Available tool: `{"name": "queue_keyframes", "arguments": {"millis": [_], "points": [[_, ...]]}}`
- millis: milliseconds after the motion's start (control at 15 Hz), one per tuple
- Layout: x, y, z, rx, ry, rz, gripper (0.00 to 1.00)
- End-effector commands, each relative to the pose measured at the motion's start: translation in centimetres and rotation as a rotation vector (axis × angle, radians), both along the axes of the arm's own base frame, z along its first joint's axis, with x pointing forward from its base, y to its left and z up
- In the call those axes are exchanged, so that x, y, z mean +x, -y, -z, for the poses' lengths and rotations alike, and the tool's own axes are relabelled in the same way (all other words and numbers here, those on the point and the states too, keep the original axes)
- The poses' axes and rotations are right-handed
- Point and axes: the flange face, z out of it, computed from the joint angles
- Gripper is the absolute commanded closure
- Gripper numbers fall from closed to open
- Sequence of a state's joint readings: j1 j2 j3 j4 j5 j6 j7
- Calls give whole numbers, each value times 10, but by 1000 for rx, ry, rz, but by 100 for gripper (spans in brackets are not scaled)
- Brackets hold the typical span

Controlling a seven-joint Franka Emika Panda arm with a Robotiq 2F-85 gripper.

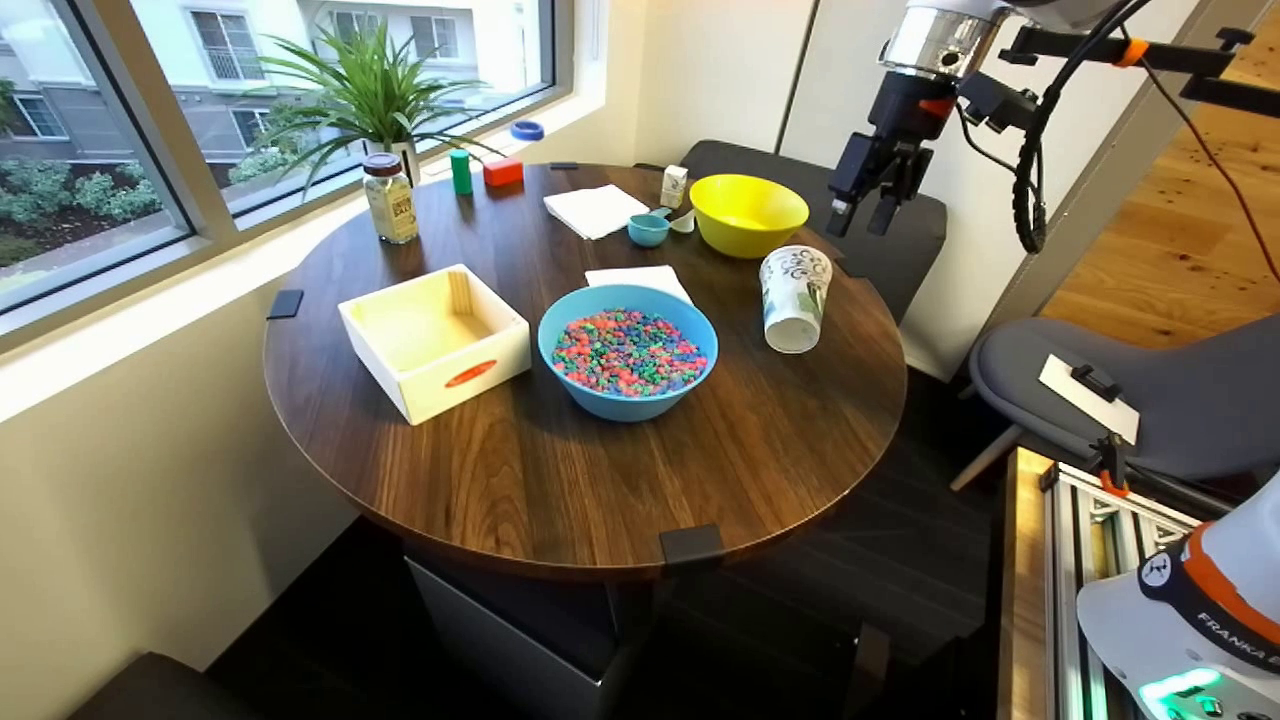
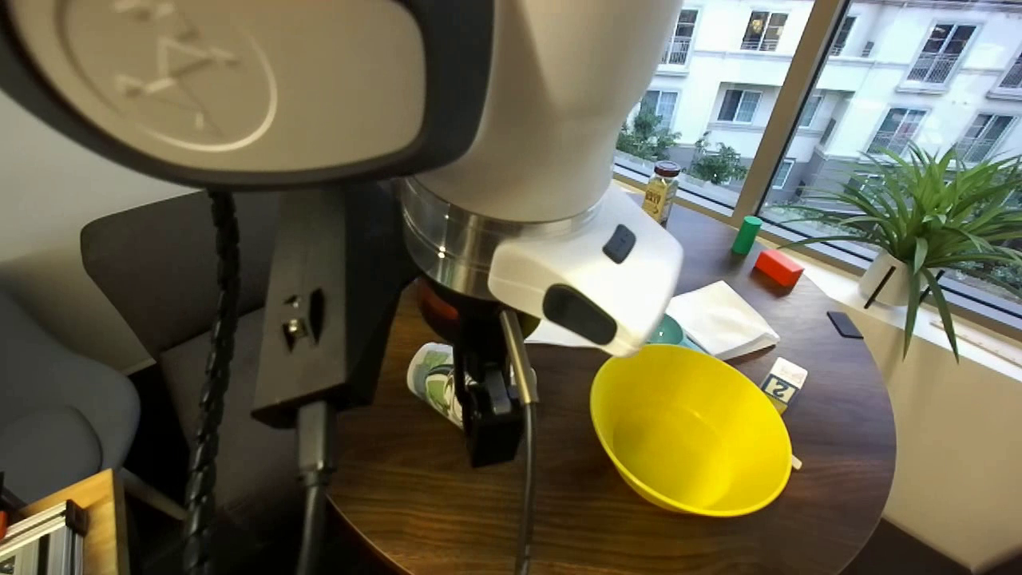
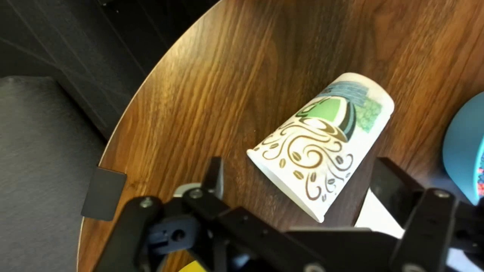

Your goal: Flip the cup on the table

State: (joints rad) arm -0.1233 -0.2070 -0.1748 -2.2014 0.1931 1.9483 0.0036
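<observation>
Wrist view: a tapered white paper cup (image 3: pixel 321 147) lies on its side, the black two-fingered claw (image 3: pixel 301 172) spread apart.
In an exterior view the claw's black body hides part of the cup (image 2: pixel 439 390); the wrist view cuts off the round blue bowl of coloured bits (image 3: pixel 460 147) and leaves only a sliver of the round yellow bowl (image 3: pixel 193 267). Brown swirls, coffee beans, a green cup drawing and blue and green patches decorate the cup; its inside is hidden. It rests on the round dark brown wooden table (image 3: pixel 181 113), between the blue bowl and the tabletop's edge.
</observation>
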Motion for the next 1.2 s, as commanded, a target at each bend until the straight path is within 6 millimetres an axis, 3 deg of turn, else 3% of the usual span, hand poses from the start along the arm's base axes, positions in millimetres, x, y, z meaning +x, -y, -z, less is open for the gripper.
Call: {"name": "queue_keyframes", "arguments": {"millis": [0,867,933,1000,1133], "points": [[-1,7,10,51,75,-50,0],[28,3,50,209,154,-167,0],[29,2,53,219,152,-172,2],[31,2,55,226,151,-174,26],[32,1,57,243,142,-178,31]]}}
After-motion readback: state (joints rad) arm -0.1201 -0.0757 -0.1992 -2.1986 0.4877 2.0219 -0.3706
